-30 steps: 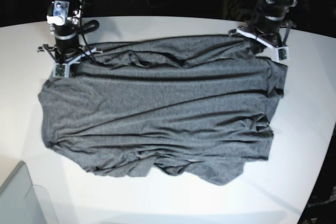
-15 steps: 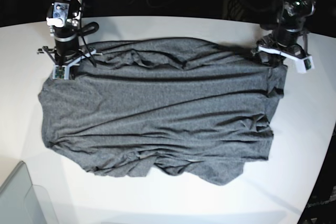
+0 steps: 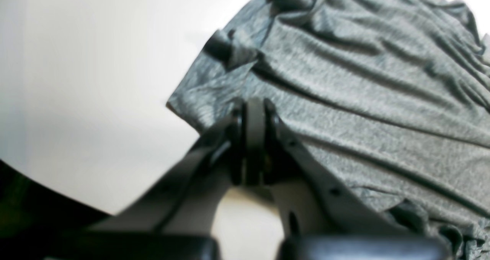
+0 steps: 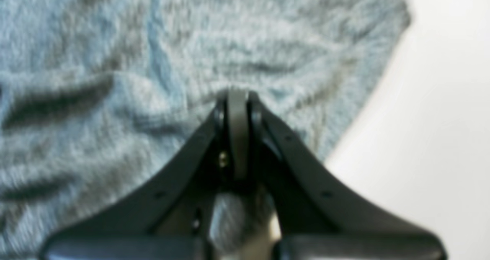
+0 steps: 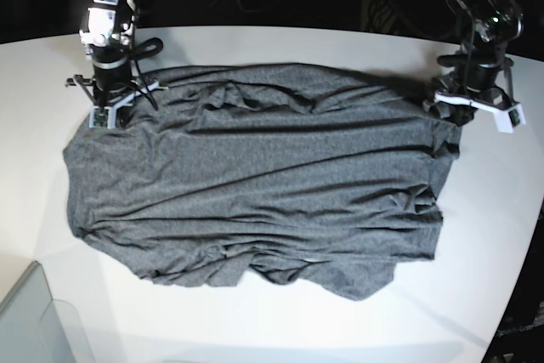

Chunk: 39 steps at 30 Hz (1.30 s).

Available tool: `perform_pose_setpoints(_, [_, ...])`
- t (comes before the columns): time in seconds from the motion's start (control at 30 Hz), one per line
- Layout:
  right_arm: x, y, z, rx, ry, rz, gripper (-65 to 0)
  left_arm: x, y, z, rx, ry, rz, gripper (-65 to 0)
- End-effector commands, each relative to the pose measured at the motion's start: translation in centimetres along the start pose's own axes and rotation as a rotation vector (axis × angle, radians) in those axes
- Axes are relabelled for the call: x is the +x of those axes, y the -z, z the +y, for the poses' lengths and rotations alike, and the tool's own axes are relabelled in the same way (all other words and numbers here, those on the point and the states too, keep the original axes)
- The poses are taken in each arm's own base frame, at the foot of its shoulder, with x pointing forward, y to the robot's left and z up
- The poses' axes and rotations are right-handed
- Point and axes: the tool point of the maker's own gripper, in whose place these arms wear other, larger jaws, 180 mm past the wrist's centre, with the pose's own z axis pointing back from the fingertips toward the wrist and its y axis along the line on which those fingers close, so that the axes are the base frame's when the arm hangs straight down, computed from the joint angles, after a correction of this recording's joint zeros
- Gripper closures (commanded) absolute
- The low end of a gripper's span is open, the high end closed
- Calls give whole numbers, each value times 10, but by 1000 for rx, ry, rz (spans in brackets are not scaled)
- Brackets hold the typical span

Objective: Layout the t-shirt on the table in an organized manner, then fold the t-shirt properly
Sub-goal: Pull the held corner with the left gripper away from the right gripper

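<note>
T-shirt (image 5: pixel 255 176) long axis across the table (image 5: pixel 280 329); both jaws pinching its far corners

I see a plain dark heather-grey t-shirt (image 5: pixel 255 184), no print, on a glossy white surface (image 5: pixel 493 235). A translucent grey bin corner (image 5: pixel 34 320) sits at seven o'clock.

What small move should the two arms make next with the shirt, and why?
Probably draw the left claw a little further outward, away from the right claw. Both look shut at the shirt's far edge, which is bunched, with long wrinkles across the cloth.
</note>
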Motion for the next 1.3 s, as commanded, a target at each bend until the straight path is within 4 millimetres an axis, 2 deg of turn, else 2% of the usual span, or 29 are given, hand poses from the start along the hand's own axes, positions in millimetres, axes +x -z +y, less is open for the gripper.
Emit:
perform_pose_setpoints(0.0, [3, 1, -1, -4, -1, -10, 0, 9, -3, -1, -3, 3, -35, -2])
perform_pose_setpoints(0.07, [2, 1, -1, -2, -1, -5, 0, 8, -3, -1, -6, 0, -32, -2])
perform_pose_setpoints(0.23, [2, 2, 7, 16, -4, -5, 0, -12, -11, 9, 13, 15, 20, -2])
perform_pose_setpoints(0.3, [8, 5, 7, 16, -3, -17, 0, -21, -14, 13, 22, 19, 43, -2])
perform_pose_setpoints(0.4, [7, 10, 4, 11, -4, -12, 0, -32, -20, 19, 32, 22, 74, -2])
perform_pose_setpoints(0.47, [5, 12, -13, -18, -15, -5, 0, -36, -24, 23, 31, 0, 80, -2])
perform_pose_setpoints(0.7, [-2, 22, -37, -73, 16, 20, 0, -32, -39, 41, -18, -116, 122, -2])
perform_pose_setpoints(0.87, [2, 23, -38, -76, 19, 12, 0, -25, -44, 43, -56, -183, 125, -2])
perform_pose_setpoints(1.1, [-1, 22, -35, -72, 22, 17, 0, 14, -31, 54, -10, -150, 35, -2])
perform_pose_setpoints(1.27, [-1, 22, -35, -72, 23, 19, 0, 17, -11, 59, 21, -171, 42, -2])
